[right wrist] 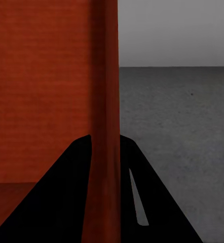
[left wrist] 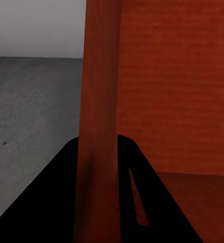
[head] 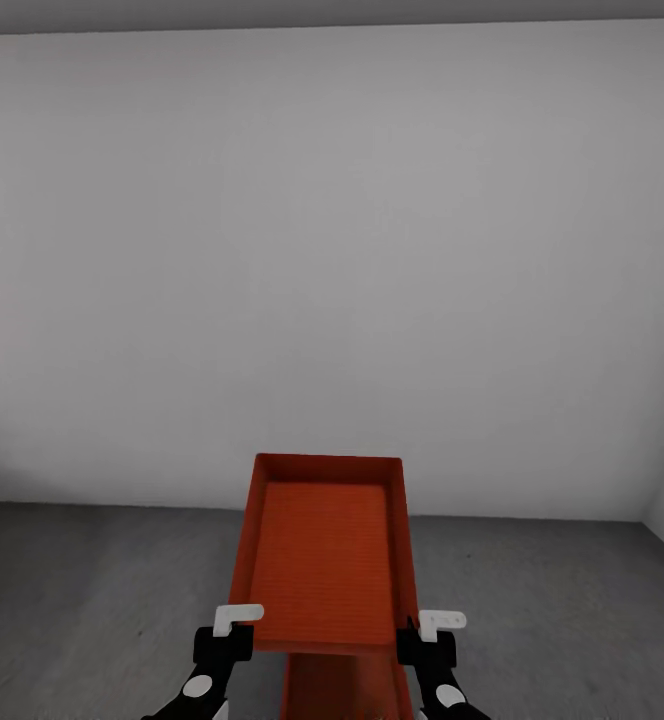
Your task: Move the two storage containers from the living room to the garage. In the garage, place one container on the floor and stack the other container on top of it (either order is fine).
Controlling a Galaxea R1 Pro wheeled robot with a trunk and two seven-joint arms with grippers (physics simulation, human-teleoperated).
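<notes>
An orange-red, lidless rectangular storage container with smooth plain walls is being held up in front of the robot, its open side facing the head camera and its far end pointing toward a bare pale grey wall. The left tool is pinching the container's left long wall near the closer end, and the right tool is pinching the right long wall opposite it. In the left wrist view, the black fingers are sitting on either side of the orange-red wall, with the container's ribbed inner bottom beyond it. The right wrist view is showing the same grip mirrored, the black fingers straddling the container wall.

Below the lifted container, at the lower edge of the head view, another orange-red surface is showing between the two arms; whether it belongs to a second container cannot be told. The dark grey, mottled concrete floor is stretching out to both sides and meeting the pale wall just behind the container's far end.
</notes>
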